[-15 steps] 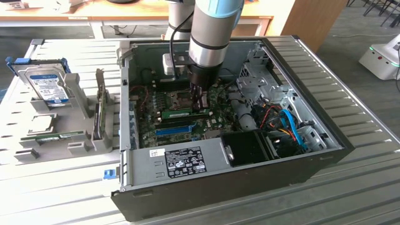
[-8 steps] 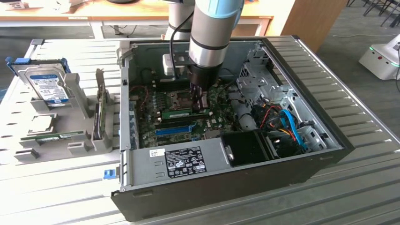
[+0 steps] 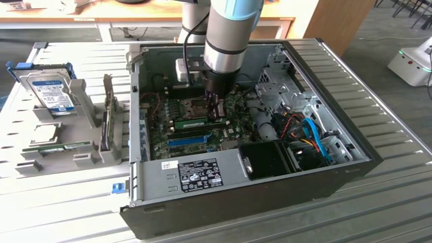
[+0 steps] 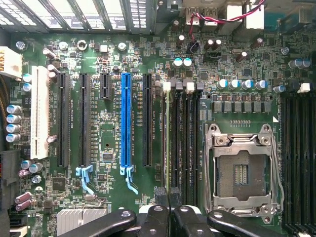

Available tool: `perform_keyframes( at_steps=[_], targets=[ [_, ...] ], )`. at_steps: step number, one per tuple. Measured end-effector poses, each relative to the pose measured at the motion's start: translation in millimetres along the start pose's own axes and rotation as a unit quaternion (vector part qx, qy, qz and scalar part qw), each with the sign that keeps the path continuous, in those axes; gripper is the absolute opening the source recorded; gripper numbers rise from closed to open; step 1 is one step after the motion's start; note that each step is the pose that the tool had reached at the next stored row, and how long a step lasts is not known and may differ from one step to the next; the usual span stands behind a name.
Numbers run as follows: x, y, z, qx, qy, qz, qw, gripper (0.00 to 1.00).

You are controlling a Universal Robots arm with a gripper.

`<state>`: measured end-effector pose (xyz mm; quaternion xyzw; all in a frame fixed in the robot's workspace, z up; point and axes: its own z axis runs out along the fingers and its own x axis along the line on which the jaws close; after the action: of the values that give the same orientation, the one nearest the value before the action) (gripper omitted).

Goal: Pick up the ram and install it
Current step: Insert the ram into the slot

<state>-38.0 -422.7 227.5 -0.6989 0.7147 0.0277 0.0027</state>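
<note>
Currently: ram (image 4: 168, 143), standing on edge in a memory slot of the motherboard (image 4: 106, 123), between the blue slot (image 4: 126, 118) and the CPU socket (image 4: 242, 170). Jaws nearly together, pinching the ram's top edge. Open computer case (image 3: 223, 177) sits mid-table (image 3: 378, 202).

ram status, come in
gripper shut on the ram, end grip. ram edge-on at the memory slots, seating unclear. cpu socket alongside, untouched.

Green motherboard (image 4: 108, 133) with one bright-blue slot (image 4: 126, 123) and one white slot (image 4: 39, 113); green ram (image 3: 192, 123); black claw (image 4: 169, 195); blue-and-white label on the hard drive (image 3: 52, 93); ribbed pale-grey tabletop (image 3: 385, 202).
</note>
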Motion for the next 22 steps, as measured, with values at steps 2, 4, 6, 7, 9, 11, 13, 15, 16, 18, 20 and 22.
perform_keyframes(
  at_steps=[2,4,6,7,9,11,13,15,16,18,20,22],
  targets=[
    [0.0,0.0,0.0,0.0000,0.0000,0.000,1.0000,0.12],
    [-0.1,0.0,-0.1,0.0001,-0.0002,0.000,1.0000,0.12],
    [-0.1,0.0,-0.8,0.0001,-0.0002,0.000,1.0000,0.12],
    [-0.1,0.0,-1.3,-0.0001,0.0000,0.000,1.0000,0.12],
    [-0.1,0.0,-1.9,0.0000,-0.0001,0.000,1.0000,0.12],
    [-0.1,0.1,-2.5,-0.0001,0.0000,0.000,1.0000,0.12],
    [-0.2,0.1,-3.1,-0.0001,-0.0001,0.000,1.0000,0.12],
    [-0.2,0.1,-3.8,-0.0001,0.0000,0.000,1.0000,0.12],
    [-0.2,0.1,-4.0,-0.0001,0.0000,0.000,1.0000,0.12],
    [-0.2,0.1,-4.2,-0.0002,0.0000,0.000,1.0000,0.12],
    [-0.2,-0.2,-4.2,-0.0002,0.0000,0.000,1.0000,0.12],
    [-0.2,-0.5,-4.2,-0.0003,0.0000,0.000,1.0000,0.12]
  ],
)
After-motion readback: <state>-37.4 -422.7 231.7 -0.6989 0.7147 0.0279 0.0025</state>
